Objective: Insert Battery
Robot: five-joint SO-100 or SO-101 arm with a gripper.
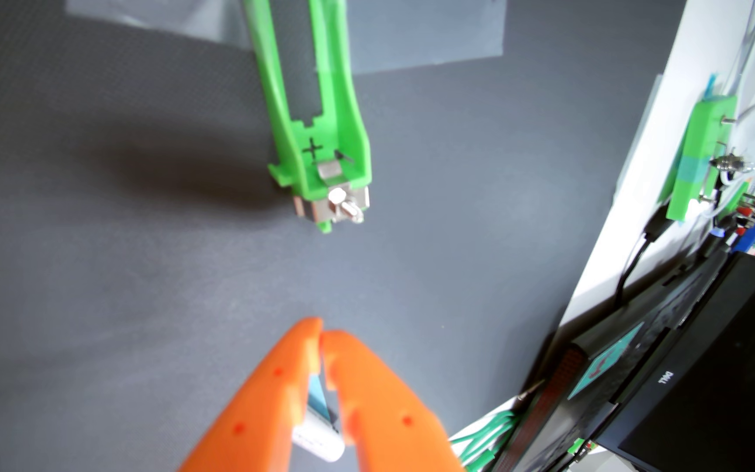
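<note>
Empty gripper near the holder

Orange fingers (322, 333) at lower centre are closed on nothing; a battery (319, 422) lies on the bench beyond, its pale end showing between them. The green holder (316, 131) lies empty at upper centre on the grey bench (94, 272), a "+" marked by its near contact. Next, I judge: pick up the battery and line it up lengthwise over the slot. A monitor (707, 385) at lower right reads "DELL".

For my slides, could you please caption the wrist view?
Closed, empty orange gripper near the empty green battery holder on the grey mat.
</note>
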